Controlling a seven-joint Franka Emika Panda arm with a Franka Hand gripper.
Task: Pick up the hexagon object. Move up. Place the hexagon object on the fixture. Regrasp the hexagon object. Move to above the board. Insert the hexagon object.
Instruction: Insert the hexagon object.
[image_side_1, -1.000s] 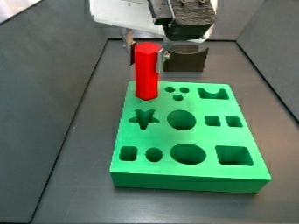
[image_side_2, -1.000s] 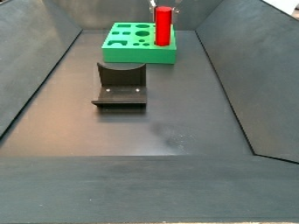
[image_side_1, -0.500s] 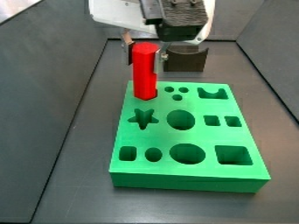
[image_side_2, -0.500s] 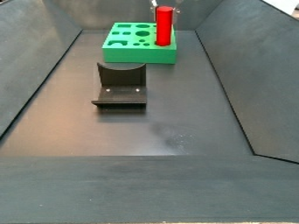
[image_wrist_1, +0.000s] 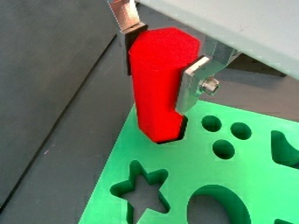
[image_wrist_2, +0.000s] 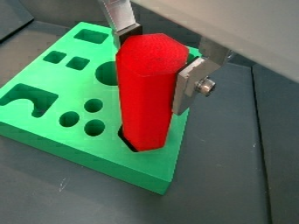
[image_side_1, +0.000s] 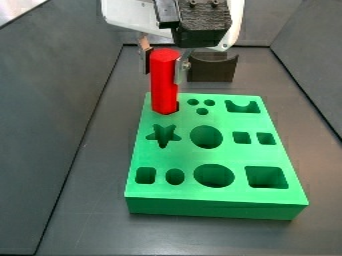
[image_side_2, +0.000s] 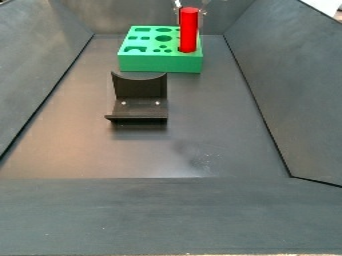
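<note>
hexagon object (image_wrist_1: 158, 83): red, upright | end effector (image_wrist_1: 162, 54) gripping | over board (image_wrist_1: 239, 188) corner hole

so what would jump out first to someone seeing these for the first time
The red peg, standing upright with its lower end over the hexagon hole at a corner of the green board. The gripper sits right above the board, its silver fingers on either side of the peg's upper part. Next would be the dark fixture, alone on the grey floor in front of the board in a side view.
</note>
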